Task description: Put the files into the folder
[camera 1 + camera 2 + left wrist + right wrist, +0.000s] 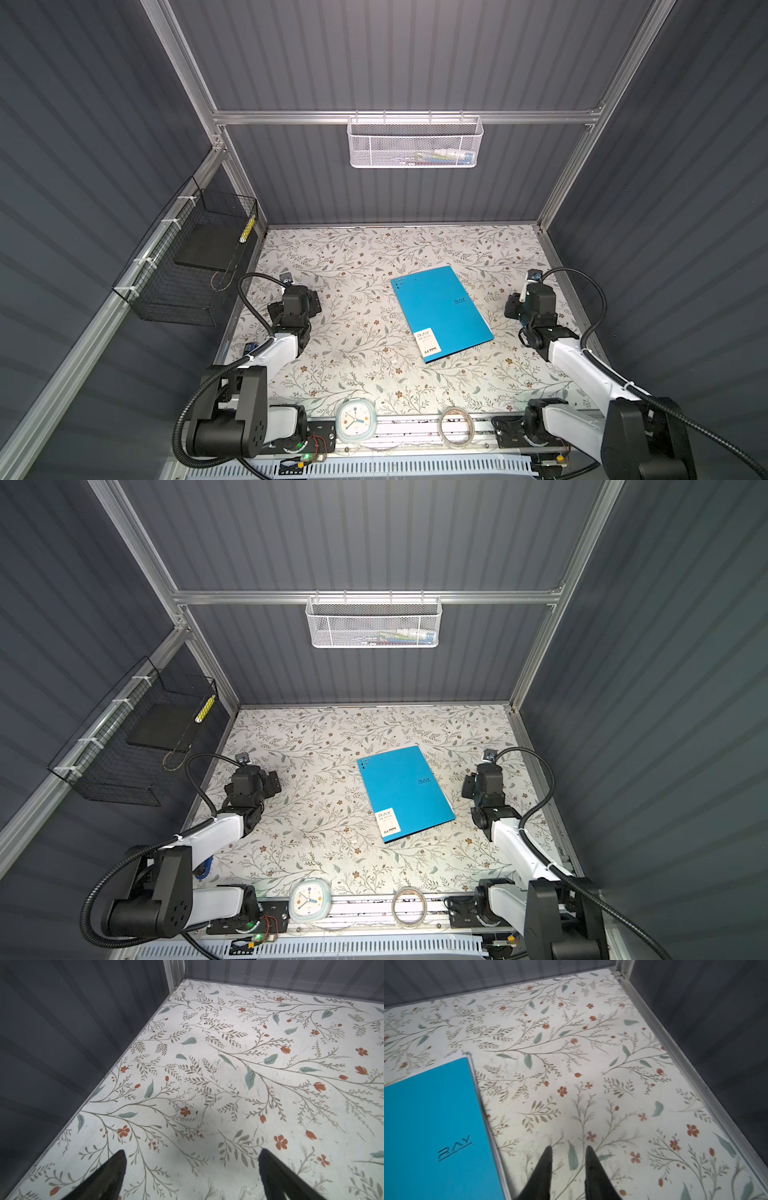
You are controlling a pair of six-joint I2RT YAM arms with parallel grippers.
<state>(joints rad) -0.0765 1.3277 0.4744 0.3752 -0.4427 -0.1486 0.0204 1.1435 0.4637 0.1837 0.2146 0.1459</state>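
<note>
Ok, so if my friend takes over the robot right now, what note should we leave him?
Left gripper: open, empty, over bare table, well away from the folder.
Right gripper: jaws apart, empty, beside the folder, not touching it.
The folder lies closed and flat, blue cover up, mid-table.
Files: only a thin white edge peeks out at one corner of the cover; they look tucked inside.
Done, it seems: papers in, cover shut.
Left: check that the sheets sit fully inside.

My right gripper (569, 1148) has matt black fingers (543, 1174). The folder (431, 1109) wears a smooth, faintly sheened blue cover over white paper files (466, 1055); the floral table (591, 1053) is smooth, scuffed.
</note>
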